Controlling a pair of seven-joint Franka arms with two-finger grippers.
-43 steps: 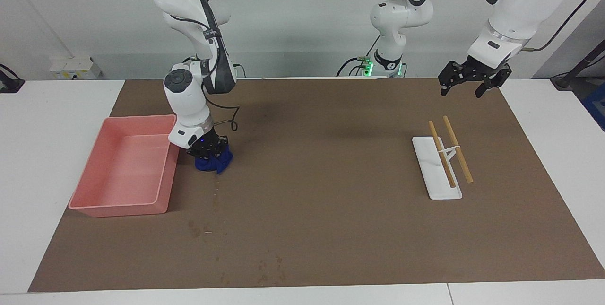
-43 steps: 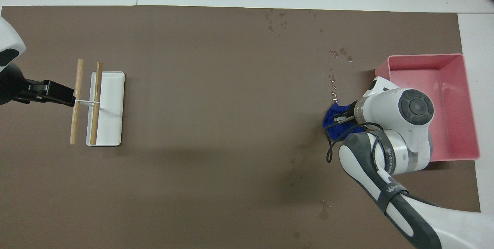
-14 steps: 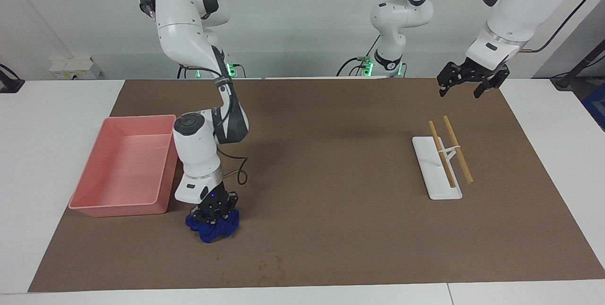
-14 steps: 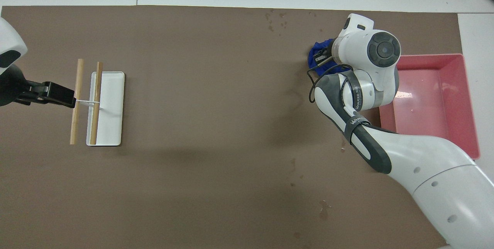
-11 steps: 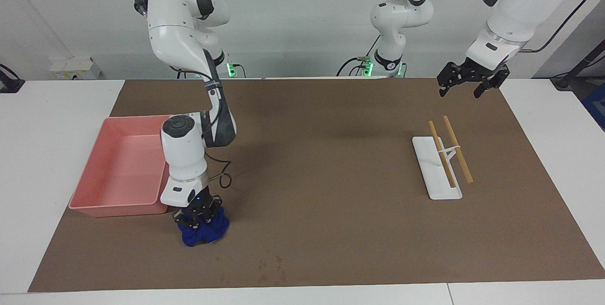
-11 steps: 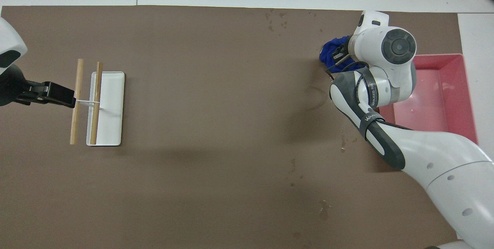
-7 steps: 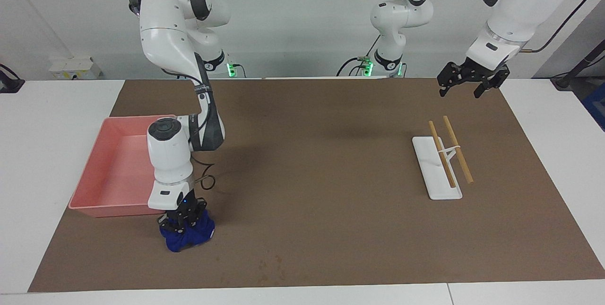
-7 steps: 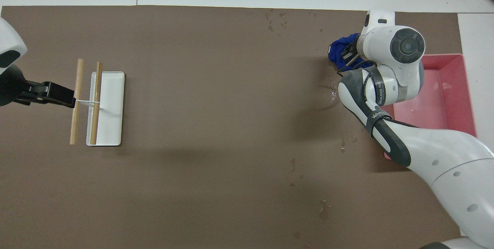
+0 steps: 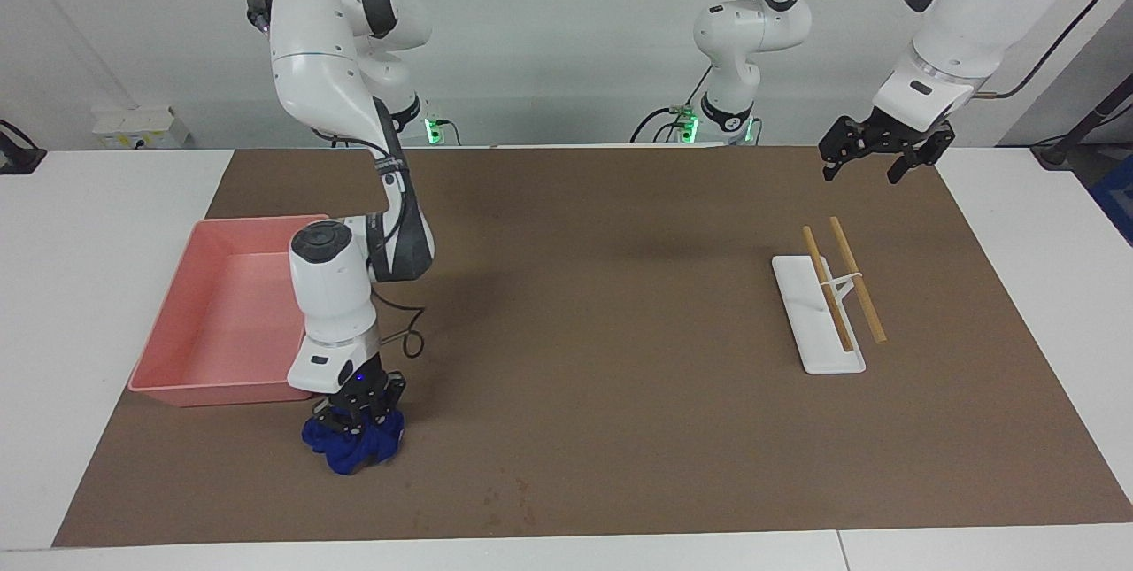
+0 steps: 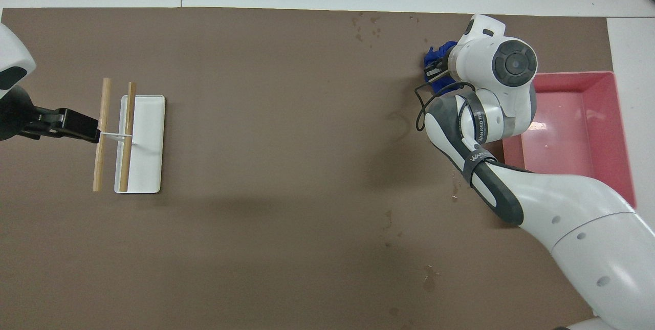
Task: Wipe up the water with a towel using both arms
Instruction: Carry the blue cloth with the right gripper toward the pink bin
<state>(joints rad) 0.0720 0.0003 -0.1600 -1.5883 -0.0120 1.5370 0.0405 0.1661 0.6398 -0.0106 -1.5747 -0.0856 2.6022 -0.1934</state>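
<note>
White walls back a white table (image 9: 106, 226) covered by a brown mat (image 9: 602, 305) in the facing view, where the right claw (image 9: 356, 416) is clamped on the blue towel (image 9: 352, 447), pressing it onto the mat just beside the corner of the pink tray (image 9: 190, 376) farthest from the robots; half a second ago the towel sat a little more toward the right arm's end, so it has slid back toward the middle. Faint water (image 9: 506, 498) specks remain on the mat near the towel, toward the left arm's end. The left claw (image 9: 872, 165) waits with fingers apart above the mat, unmoved, near the white stand (image 9: 810, 323) with wooden sticks (image 9: 854, 279). From overhead, the towel (image 10: 439, 59) peeks out beside the right arm's wrist, water (image 10: 366, 25) blotches lie close by, and the left claw (image 10: 77, 124) hovers by the sticks (image 10: 102, 133).
</note>
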